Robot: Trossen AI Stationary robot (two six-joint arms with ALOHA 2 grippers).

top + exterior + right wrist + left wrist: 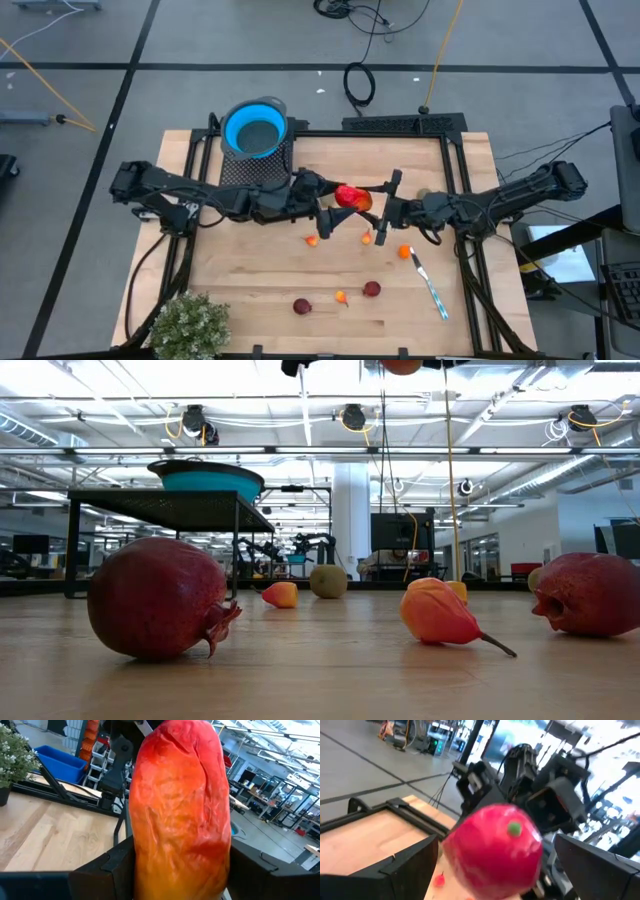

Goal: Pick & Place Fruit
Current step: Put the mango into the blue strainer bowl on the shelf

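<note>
The red-orange oblong fruit (352, 197) hangs in the air between my two grippers over the middle of the table; the low view shows it at the top edge (401, 365). My right gripper (374, 206) (182, 857) comes from the table's right and is shut on it. My left gripper (328, 213) (495, 847) comes from the left. It is open, with a finger on either side of the fruit's green-dotted end (513, 827). Two dark red balls (302, 306) (371, 289), several orange bits (311, 240) and the olive-brown oval (328, 580) rest on the table. My right gripper pinches the oblong fruit's orange end between its two fingers (107, 865), level, from the table's right. The fingers lie along the fruit's length. The fruit is lifted clear of the table. My left gripper: I cannot tell whether its fingers (415, 862) touch the fruit.
A blue bowl (254, 128) sits on a black mesh stand at the far left of the table. The white and blue utensil (431, 286) lies at the near right. The bushy green plant (190, 325) stands at the near left corner. Black rails (455, 170) frame the board.
</note>
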